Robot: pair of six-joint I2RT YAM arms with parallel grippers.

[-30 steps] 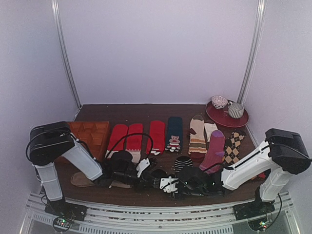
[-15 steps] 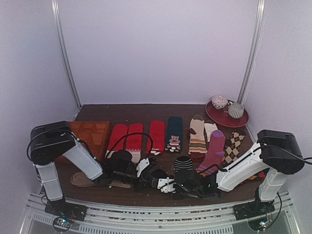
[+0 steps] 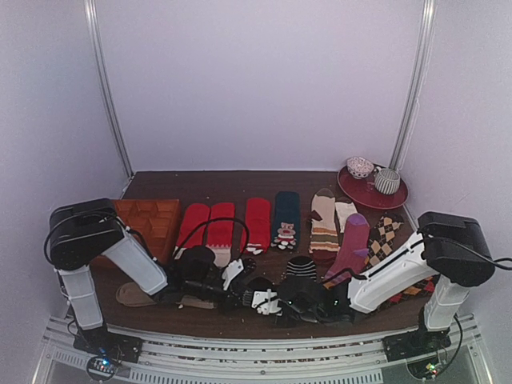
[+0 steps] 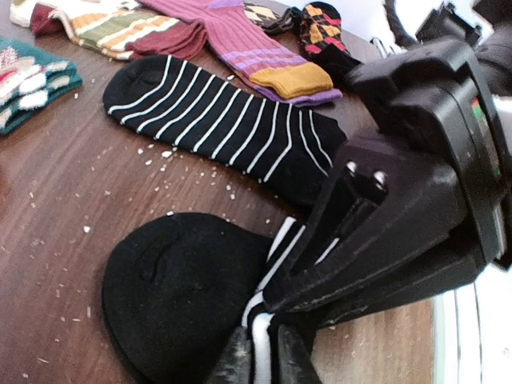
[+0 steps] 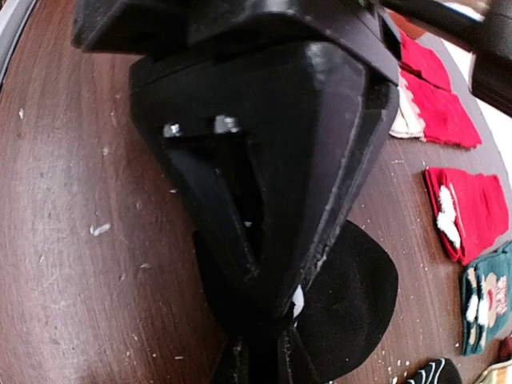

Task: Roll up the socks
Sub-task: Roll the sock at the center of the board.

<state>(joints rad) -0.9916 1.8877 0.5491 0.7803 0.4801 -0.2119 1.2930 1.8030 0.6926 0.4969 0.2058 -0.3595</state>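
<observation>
The mostly black sock point(image 4: 176, 288) lies flat on the brown table, its white-banded cuff bunched up. My left gripper point(image 4: 262, 352) is shut on that cuff. My right gripper point(image 5: 262, 360) faces it tip to tip and is shut on the same cuff; it shows as the large black body point(image 4: 400, 200) in the left wrist view. The thinly white-striped sock point(image 4: 216, 120) lies flat just beyond, untouched. In the top view both grippers point(image 3: 258, 298) point(image 3: 282, 304) meet near the front edge, with the striped sock point(image 3: 301, 266) behind them.
A row of socks lies behind: red pairs point(image 3: 208, 224), a teal one point(image 3: 286, 216), a striped tan one point(image 3: 323, 220), a purple one point(image 3: 352, 244), an argyle one point(image 3: 384, 238). An orange tray point(image 3: 152, 220) stands at left, a red plate point(image 3: 352, 190) with cups at back right, a tan sock point(image 3: 132, 294) at front left.
My right arm has moved only slightly left, and its gripper meets the left gripper at the black sock's cuff. The left arm has barely moved.
</observation>
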